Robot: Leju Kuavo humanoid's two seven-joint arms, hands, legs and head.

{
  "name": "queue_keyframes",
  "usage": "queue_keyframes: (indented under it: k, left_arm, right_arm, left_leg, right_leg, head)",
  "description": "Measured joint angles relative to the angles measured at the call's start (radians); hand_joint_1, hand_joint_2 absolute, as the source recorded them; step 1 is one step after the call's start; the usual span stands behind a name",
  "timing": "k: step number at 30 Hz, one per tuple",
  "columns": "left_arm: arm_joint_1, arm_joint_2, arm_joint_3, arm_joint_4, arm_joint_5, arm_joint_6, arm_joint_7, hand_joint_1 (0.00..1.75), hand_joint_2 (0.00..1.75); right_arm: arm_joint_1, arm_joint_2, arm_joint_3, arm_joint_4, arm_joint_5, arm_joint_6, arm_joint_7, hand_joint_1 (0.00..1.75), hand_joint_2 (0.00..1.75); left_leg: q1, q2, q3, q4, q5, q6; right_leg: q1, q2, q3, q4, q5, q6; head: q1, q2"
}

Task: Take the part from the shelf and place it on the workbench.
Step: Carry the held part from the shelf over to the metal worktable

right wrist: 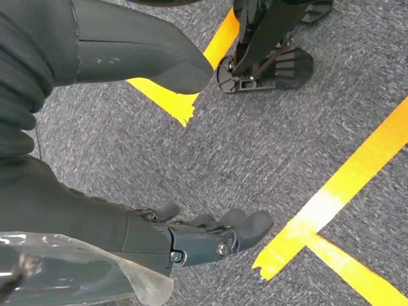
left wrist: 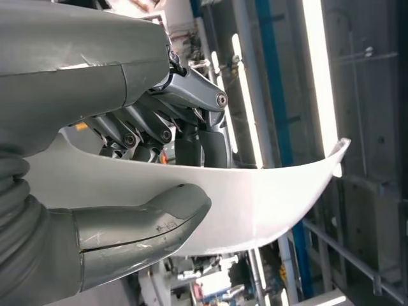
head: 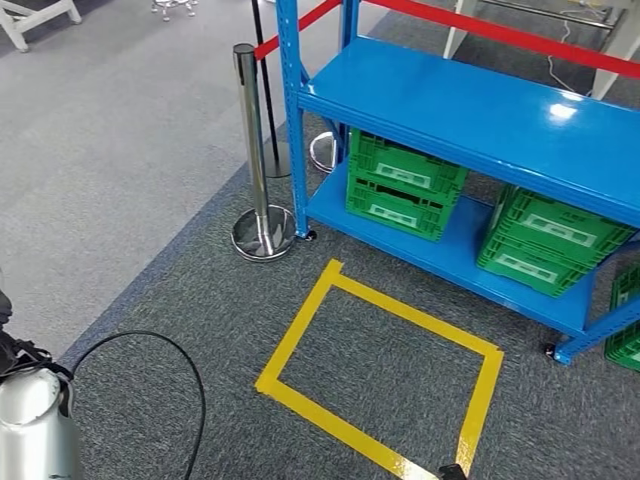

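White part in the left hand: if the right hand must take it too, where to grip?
Probably the bare span between the left hand and the tapered tip of the white part, coming in from that end: it is a thin curved panel, so thumb on one face, fingers opposite.

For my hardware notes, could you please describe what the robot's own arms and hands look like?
The left hand and right hand each have a grey ribbed cover, a thick grey thumb and darker fingers with small round pins. The head view shows a silver left arm with a black cable.
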Motion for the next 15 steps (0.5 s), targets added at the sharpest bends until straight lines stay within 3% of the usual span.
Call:
queue_keyframes:
  k: [2, 3, 5, 6, 7, 8, 10, 12, 13, 15]
  left_arm:
    - [-0.003, 0.000, 0.001, -0.001, 0.000, 0.000, -0.001, 1.75, 1.75]
    - [-0.004, 0.000, 0.001, -0.002, 0.000, 0.000, -0.001, 1.75, 1.75]
    - [-0.002, 0.000, 0.002, -0.001, 0.000, 0.000, -0.001, 1.75, 1.75]
    - [-0.001, 0.000, 0.002, -0.001, 0.000, 0.000, -0.002, 1.75, 1.75]
    - [0.000, 0.000, 0.003, -0.001, 0.000, 0.000, -0.002, 1.75, 1.75]
    - [0.001, 0.000, 0.003, -0.001, -0.001, 0.000, -0.003, 1.75, 1.75]
    - [0.000, -0.001, 0.004, -0.002, -0.001, 0.000, -0.006, 1.75, 1.75]
    - [-0.001, -0.002, 0.004, -0.002, 0.000, 0.000, -0.009, 1.75, 1.75]
    - [-0.001, -0.002, 0.005, -0.002, 0.002, 0.000, -0.010, 1.75, 1.75]
    - [0.000, -0.004, 0.007, -0.002, 0.003, 0.000, -0.013, 1.75, 1.75]
  right_arm:
    - [0.000, 0.001, 0.000, 0.001, 0.000, 0.000, 0.000, 0.00, 1.75]
    - [0.000, 0.001, 0.000, 0.001, 0.000, 0.000, 0.000, 0.00, 1.75]
    - [0.002, 0.001, -0.001, 0.001, 0.001, 0.000, 0.000, 0.00, 1.75]
    - [0.002, 0.001, -0.001, 0.001, 0.001, 0.000, 0.002, 0.00, 1.75]
    - [0.001, 0.001, -0.001, 0.001, 0.002, 0.000, 0.003, 0.00, 1.75]
    - [0.001, 0.002, -0.001, 0.001, 0.003, 0.000, 0.005, 0.00, 1.75]
    - [0.000, 0.003, -0.001, 0.002, 0.005, 0.000, 0.007, 0.00, 1.75]
    - [0.000, 0.003, -0.002, 0.002, 0.007, 0.000, 0.008, 0.00, 1.75]
    - [0.000, 0.003, -0.002, 0.002, 0.008, 0.000, 0.008, 0.00, 1.75]
    - [-0.002, 0.003, -0.002, 0.002, 0.010, 0.000, 0.007, 0.00, 1.75]
  left_leg:
    - [-0.003, 0.049, -0.025, 0.055, -0.035, -0.013]
    - [-0.002, 0.081, -0.052, 0.112, -0.065, -0.019]
    - [0.005, 0.107, -0.111, 0.239, -0.118, -0.029]
    - [0.008, 0.111, -0.126, 0.271, -0.122, -0.033]
    - [0.010, 0.113, -0.121, 0.264, -0.108, -0.034]
    - [0.010, 0.119, -0.096, 0.218, -0.077, -0.034]
    - [0.003, 0.163, -0.021, 0.076, -0.019, -0.026]
    - [-0.007, 0.198, 0.017, -0.003, -0.002, -0.010]
    - [-0.011, 0.197, 0.016, -0.007, -0.005, -0.003]
    - [-0.009, 0.170, 0.014, -0.012, 0.000, 0.010]
  right_leg:
    - [-0.004, -0.031, 0.006, -0.009, 0.003, -0.012]
    - [-0.002, -0.046, 0.008, -0.010, 0.003, -0.016]
    - [-0.001, -0.077, 0.008, -0.009, 0.001, -0.019]
    - [-0.001, -0.092, 0.008, -0.009, 0.000, -0.019]
    - [-0.001, -0.107, 0.009, -0.009, -0.002, -0.018]
    - [-0.001, -0.121, 0.011, -0.009, -0.004, -0.017]
    - [0.002, -0.145, 0.018, -0.008, -0.009, -0.010]
    - [0.008, -0.165, 0.022, -0.007, -0.015, -0.001]
    - [0.010, -0.176, 0.024, -0.008, -0.016, 0.004]
    - [0.008, -0.188, 0.027, -0.008, -0.023, 0.015]
  head:
    - [-0.006, 0.000]
    - [-0.009, 0.000]
    - [-0.012, 0.000]
    - [-0.012, 0.000]
    - [-0.012, 0.000]
    - [-0.012, 0.000]
    - [-0.013, 0.000]
    - [-0.012, 0.000]
    - [-0.012, 0.000]
    - [-0.012, 0.000]
